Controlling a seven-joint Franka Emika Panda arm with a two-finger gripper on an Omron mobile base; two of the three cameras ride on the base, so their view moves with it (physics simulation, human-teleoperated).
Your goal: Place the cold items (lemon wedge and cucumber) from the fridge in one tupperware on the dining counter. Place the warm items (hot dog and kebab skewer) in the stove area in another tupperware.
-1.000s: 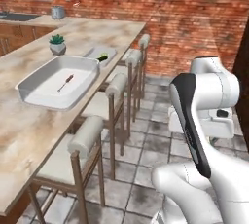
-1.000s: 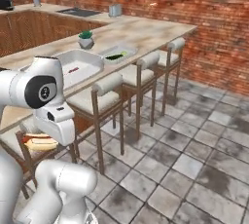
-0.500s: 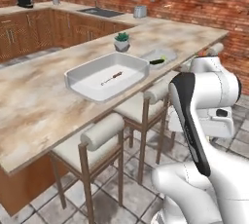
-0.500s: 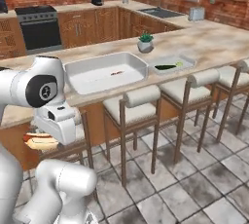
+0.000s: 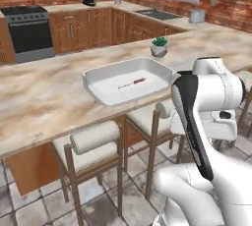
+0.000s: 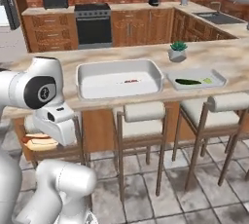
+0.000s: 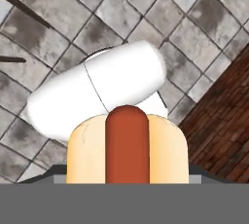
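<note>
Whole kitchen was swung round as the base was driven, hot dog (image 7: 126, 151) was gripped in the gripper (image 6: 40, 142), red-brown sausage seen in a pale bun.

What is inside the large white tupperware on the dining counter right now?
In the white tupperware on the dining counter lies the kebab skewer, alone on the bare floor. The hot dog is not in it; it sits low at the gripper. The near wall hides a strip of floor.
</note>
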